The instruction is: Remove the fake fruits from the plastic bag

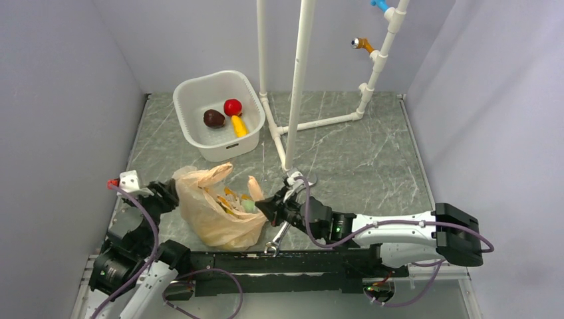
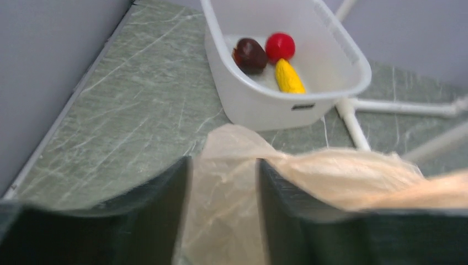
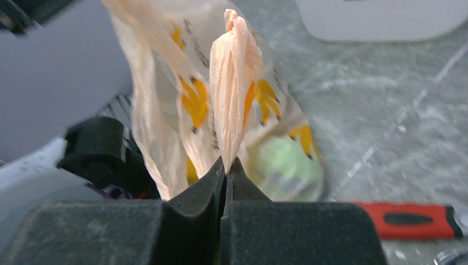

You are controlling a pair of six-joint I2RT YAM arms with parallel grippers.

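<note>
Our right end effector (image 3: 226, 165) is clamped on the plastic bag (image 1: 216, 209), just near-side of the white tub (image 1: 223, 151), fake fruits (image 3: 287, 165) inside. The left end effector (image 2: 222, 165) is open, not gripping. Tug hard and the film could tear.

Top view: bright, even overhead light, no glare. Only soft, faint shadows beside the tub (image 1: 229, 147) & along near edge of the surface (image 1: 372, 146); sharp throughout.

Left wrist: left end effector (image 2: 223, 185) dark & blurred, bag (image 2: 342, 176) fuzzy, tub beyond sharper.

Right wrist: right end effector (image 3: 226, 165) shaded, soft-edged. Green ball (image 3: 287, 168) & red-handled tool (image 3: 408, 221) out of focus.
</note>
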